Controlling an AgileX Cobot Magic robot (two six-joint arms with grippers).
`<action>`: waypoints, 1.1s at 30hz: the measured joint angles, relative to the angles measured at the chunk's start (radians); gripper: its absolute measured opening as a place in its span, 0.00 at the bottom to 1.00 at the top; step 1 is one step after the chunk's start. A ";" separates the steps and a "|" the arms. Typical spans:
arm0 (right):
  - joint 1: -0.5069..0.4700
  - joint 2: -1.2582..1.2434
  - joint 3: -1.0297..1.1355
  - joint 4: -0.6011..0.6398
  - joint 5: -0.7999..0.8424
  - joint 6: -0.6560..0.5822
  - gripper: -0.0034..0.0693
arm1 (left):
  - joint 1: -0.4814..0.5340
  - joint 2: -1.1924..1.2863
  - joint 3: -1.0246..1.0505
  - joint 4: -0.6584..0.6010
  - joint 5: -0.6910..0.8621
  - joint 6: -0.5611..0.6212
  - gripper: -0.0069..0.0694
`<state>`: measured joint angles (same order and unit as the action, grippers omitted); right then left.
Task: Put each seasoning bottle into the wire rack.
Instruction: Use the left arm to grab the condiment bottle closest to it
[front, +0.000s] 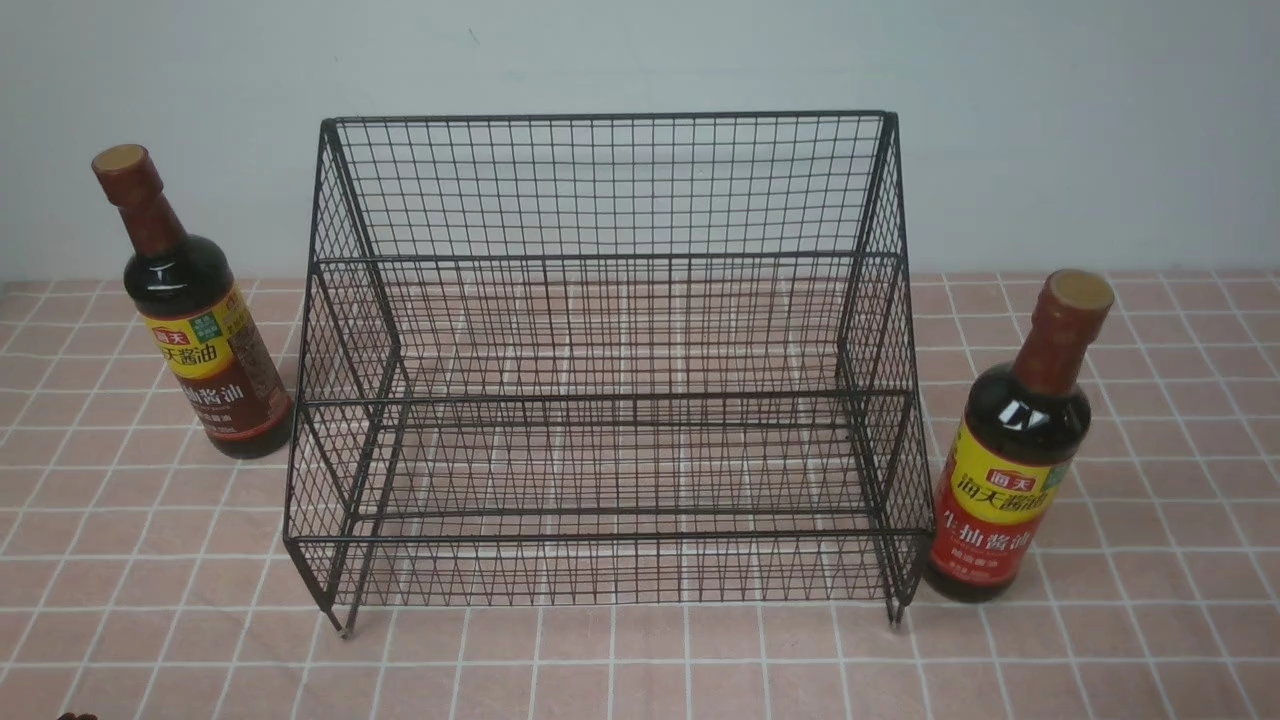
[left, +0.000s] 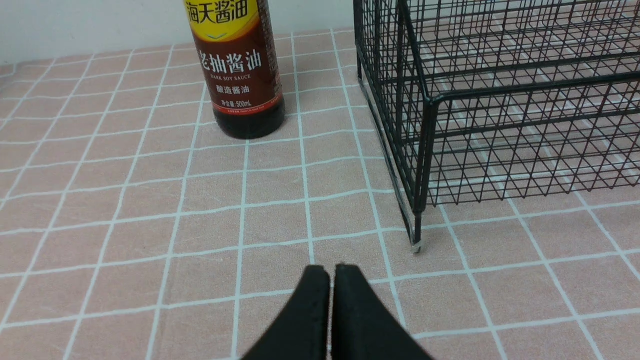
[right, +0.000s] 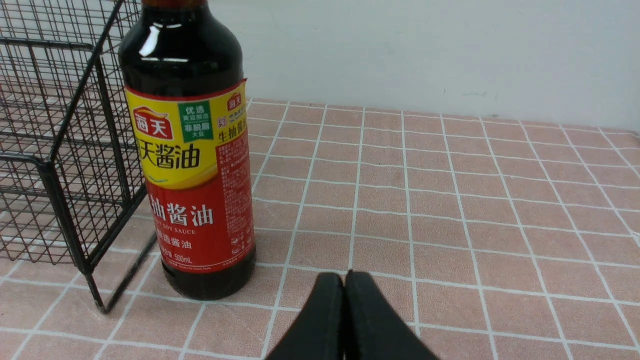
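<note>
Starting nearest: left gripper has its fingers pressed together with nothing between them. It sits low over the pink checked cloth, a little short of the front left leg of the rack. Right gripper is the same, pinched tight and empty, low over the cloth near the red-label bottle and not touching it. Neither gripper shows in the front view.

Rack sits mid-table with its open side toward the robot. It has two stepped tiers, sloping mesh sides and a tall mesh back. Both bottles stand outside it on the cloth.

Red-label bottle is upright at the rack's front right corner, right beside the side mesh; can't tell if it touches. Brown-label bottle is upright off the rack's left side, farther back than the red one, with a small gap to the mesh. Both caps are on.

Pale wall is behind everything.
</note>
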<state>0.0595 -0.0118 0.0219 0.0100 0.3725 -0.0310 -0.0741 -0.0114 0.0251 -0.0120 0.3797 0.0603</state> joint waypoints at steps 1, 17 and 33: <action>0.000 0.000 0.000 0.000 0.000 0.000 0.03 | 0.000 0.000 0.000 0.000 0.000 0.000 0.08; 0.000 0.000 0.000 0.000 0.000 0.000 0.03 | 0.000 0.000 0.000 0.000 0.000 0.000 0.08; 0.000 0.000 0.000 0.000 0.000 0.000 0.03 | 0.000 0.000 0.004 -0.117 -0.165 -0.094 0.08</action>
<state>0.0595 -0.0118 0.0219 0.0100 0.3725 -0.0310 -0.0741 -0.0114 0.0288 -0.1290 0.2143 -0.0339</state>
